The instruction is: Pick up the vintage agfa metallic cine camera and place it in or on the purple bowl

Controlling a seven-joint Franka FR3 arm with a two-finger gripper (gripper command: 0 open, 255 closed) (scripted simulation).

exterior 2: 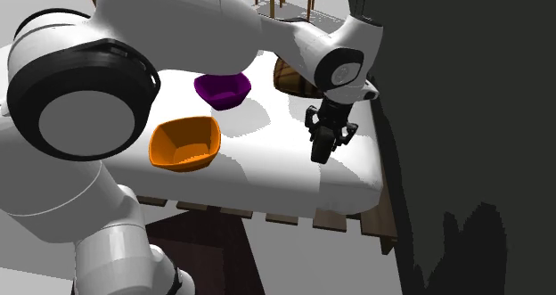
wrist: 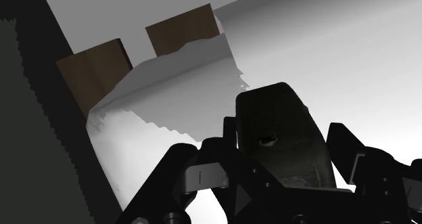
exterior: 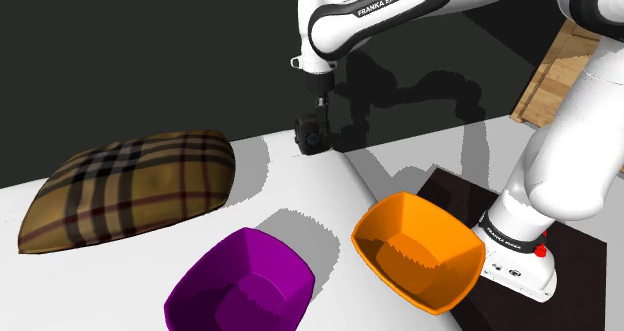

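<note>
closest to me in the shoulder view, the dark stand (exterior: 570, 241) sits at the lower right of the frame with the arm's white base on it. just left of it, the orange bowl (exterior: 415, 249) rests upright on the white table (exterior: 300, 194). the purple bowl (exterior: 240, 284) sits at the bottom centre, near the orange one but not touching it. further back, at the left of the frame, a brown and tan plaid cushion (exterior: 130, 189) lies on the table, apart from both bowls.

farthest off, in the upper middle of the frame near the table's back edge, the gripper (exterior: 312, 139) points down from the white arm. in the wrist view i see it open around the cine camera (wrist: 274, 118), a dark, nearly black block between the two fingers. the white tabletop lies beyond it, and past the table's edge there are brown wooden boards (wrist: 179, 30).

in the second exterior view the camera is right of centre, by the table's right edge. the purple bowl is in the upper middle there, well apart from it, and the orange bowl is left of centre. behind the table in the shoulder view stands a dark wall (exterior: 150, 49).
</note>
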